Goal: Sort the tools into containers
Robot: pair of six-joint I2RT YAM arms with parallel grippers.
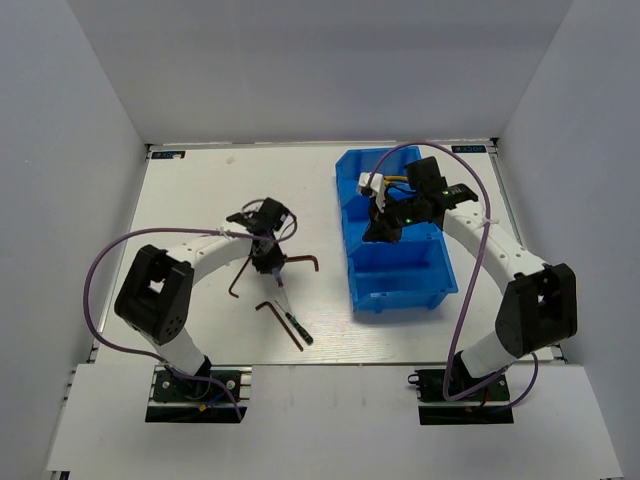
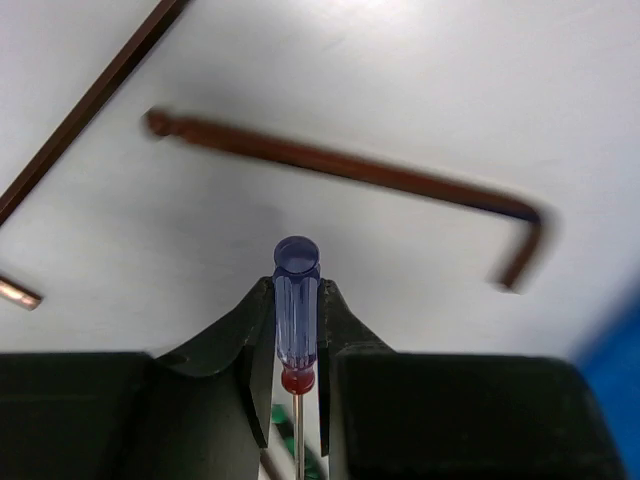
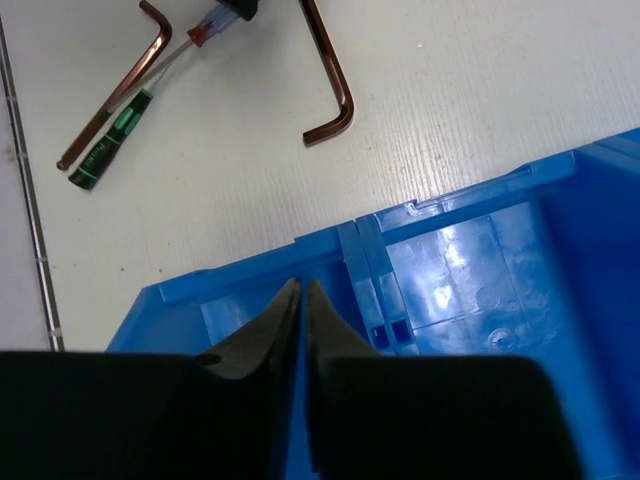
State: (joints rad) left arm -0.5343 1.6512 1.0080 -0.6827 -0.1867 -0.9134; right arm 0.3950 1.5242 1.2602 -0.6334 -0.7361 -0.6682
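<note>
My left gripper (image 1: 268, 266) is shut on the blue-red handled screwdriver (image 2: 297, 305), its blue handle pinched between the fingers just above the table. One brown hex key (image 2: 350, 170) lies just ahead of it, also in the top view (image 1: 300, 261). A second hex key (image 1: 278, 323) and a dark green-marked screwdriver (image 1: 298, 329) lie nearer the front. My right gripper (image 3: 301, 290) is shut and empty, hanging over the blue bins (image 1: 395, 235). Yellow pliers handles (image 1: 393, 183) show in the far bin compartment, mostly hidden by the right arm.
White walls enclose the table on three sides. The blue bin row stands right of centre, running front to back. The near bin compartment (image 1: 405, 290) shows no tools in it. The arm bases sit at the front edge.
</note>
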